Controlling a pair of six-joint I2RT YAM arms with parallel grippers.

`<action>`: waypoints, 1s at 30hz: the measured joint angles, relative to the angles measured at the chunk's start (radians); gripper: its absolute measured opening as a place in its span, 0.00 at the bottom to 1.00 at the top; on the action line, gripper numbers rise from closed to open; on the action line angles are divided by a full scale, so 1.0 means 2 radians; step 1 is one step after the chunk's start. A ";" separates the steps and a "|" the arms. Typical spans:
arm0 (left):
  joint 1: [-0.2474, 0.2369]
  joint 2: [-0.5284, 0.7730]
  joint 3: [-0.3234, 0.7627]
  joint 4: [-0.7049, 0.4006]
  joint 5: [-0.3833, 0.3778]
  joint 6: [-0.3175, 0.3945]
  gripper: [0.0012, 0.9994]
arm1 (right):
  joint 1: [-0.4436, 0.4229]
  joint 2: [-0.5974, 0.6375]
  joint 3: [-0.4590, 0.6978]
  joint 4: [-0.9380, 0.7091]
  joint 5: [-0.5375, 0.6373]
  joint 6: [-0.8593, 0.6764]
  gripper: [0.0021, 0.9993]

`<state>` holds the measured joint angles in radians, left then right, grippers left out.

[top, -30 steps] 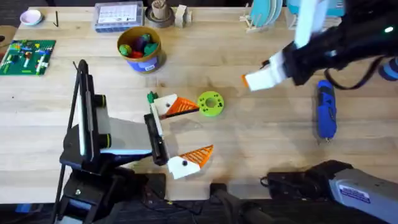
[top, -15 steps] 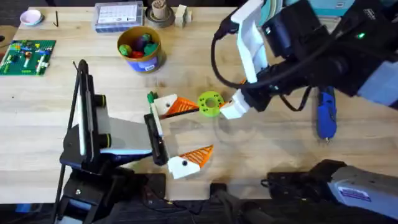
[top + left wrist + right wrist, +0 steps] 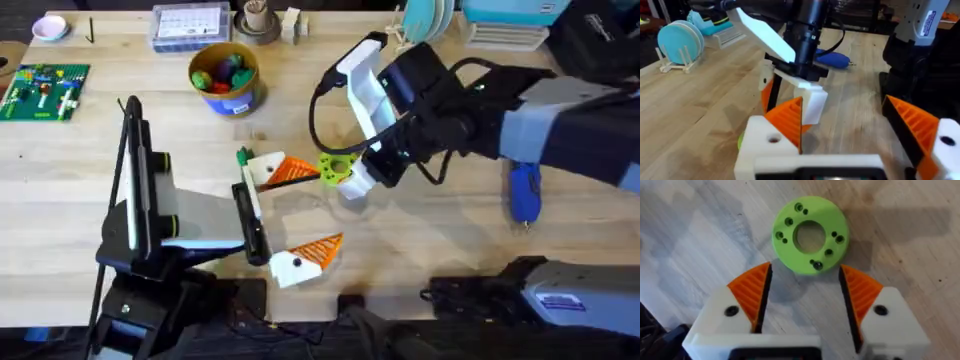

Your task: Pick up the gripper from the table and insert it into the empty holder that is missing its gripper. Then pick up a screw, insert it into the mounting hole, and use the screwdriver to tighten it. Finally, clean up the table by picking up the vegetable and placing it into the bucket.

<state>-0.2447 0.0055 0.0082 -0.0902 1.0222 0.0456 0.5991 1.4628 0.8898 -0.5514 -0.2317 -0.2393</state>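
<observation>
Workshop desk, mid-task: the right arm reaches across the middle and holds the right gripper (image 3: pixel 804 292) low over a bright green disc (image 3: pixel 832 222) with holes. Its two orange ribbed pads (image 3: pixel 754 292) are spread wide. The disc's near edge sits just between their tips and nothing is pinched. The pose looks like a line-up on the disc, perhaps to shift it out of the way, though the disc is not one of the job's parts.

The left gripper (image 3: pixel 325 207) rests low by the desk (image 3: pixel 450 240) with its fingers splayed well apart and empty, apparently parked so the other arm has room to work.

The blue screwdriver (image 3: pixel 525 185) lies flat on the right side of the desk, well apart from both grippers and untouched. The slim green vegetable (image 3: pixel 243 156) lies just beside the far finger of the left gripper. It is not yet in the yellow-rimmed bucket (image 3: pixel 245 100) of toy produce farther back. From here I cannot pick out the loose orange part or its plain white holder, so the fitting and screwing steps appear undone.
</observation>
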 joint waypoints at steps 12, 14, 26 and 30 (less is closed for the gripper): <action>0.000 0.000 0.000 0.000 0.000 0.000 0.99 | 0.000 0.025 0.000 0.031 0.011 0.004 0.68; 0.000 0.000 0.000 0.000 0.001 0.000 0.99 | 0.000 0.033 0.000 0.031 0.013 0.004 0.61; 0.000 0.000 0.000 0.000 0.001 0.000 0.99 | 0.001 0.039 0.000 0.035 0.002 0.006 0.25; 0.000 0.000 0.000 0.000 0.001 0.000 0.99 | 0.001 0.039 0.000 0.035 0.002 0.006 0.25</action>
<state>-0.2447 0.0051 0.0082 -0.0902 1.0248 0.0455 0.6018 1.5399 0.8894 -0.4812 -0.2287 -0.2279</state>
